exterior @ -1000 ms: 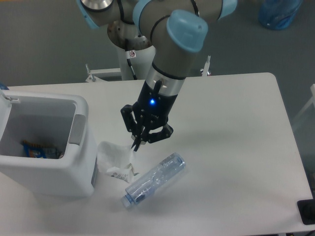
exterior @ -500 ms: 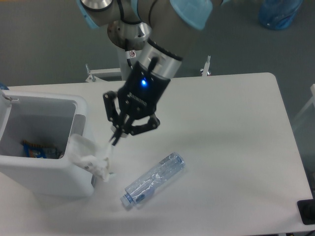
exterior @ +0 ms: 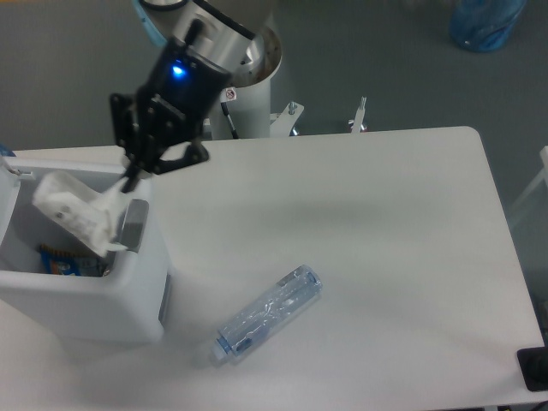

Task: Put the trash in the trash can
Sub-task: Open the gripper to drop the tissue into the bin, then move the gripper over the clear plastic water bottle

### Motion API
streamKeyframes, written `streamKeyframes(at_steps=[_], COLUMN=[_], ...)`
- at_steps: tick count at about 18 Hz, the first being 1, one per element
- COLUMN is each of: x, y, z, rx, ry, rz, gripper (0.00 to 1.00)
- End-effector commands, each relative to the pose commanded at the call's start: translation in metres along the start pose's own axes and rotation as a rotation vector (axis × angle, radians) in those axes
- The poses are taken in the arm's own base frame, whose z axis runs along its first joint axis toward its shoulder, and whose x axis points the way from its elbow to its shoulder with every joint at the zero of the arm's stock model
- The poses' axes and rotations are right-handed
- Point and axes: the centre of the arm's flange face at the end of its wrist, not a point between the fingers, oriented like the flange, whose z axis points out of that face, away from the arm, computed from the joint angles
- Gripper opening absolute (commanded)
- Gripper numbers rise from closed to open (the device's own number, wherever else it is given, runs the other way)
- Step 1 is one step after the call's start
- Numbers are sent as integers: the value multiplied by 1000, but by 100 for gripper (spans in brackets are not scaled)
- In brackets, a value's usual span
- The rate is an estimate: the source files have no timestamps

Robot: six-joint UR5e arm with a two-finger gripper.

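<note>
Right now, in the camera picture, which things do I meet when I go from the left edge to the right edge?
trash can → crumpled paper wad, hanging from the gripper above the can's opening → crushed plastic bottle lying on the table → blue object on the floor at the top right.

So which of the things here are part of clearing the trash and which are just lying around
Part of the job:
- paper wad, hanging from the gripper over the trash can
- crushed plastic bottle, lying on the table

Just lying about:
- blue object on the floor past the table
- dark object at the table's edge
- colourful wrapper, already in the can
</note>
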Motion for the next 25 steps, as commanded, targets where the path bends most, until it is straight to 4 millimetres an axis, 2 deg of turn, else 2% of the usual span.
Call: streamKeyframes(at_steps=[2, 4, 7, 8, 11, 16, 18, 20, 25], x=[9, 10, 15, 16, 15, 10, 1, -26, -130], y=[3, 5, 5, 7, 9, 12, 10, 8, 24], z=[12, 17, 25, 25, 27, 30, 34, 33, 23], rx=[-14, -27, -36, -38, -43, -67, -65, -39, -21], ry=[22, 26, 38, 39, 37, 16, 13, -27, -115], rz=[5, 6, 14, 15, 16, 14, 13, 13, -52], gripper=[4, 5, 24, 36, 99, 100, 100, 100, 100])
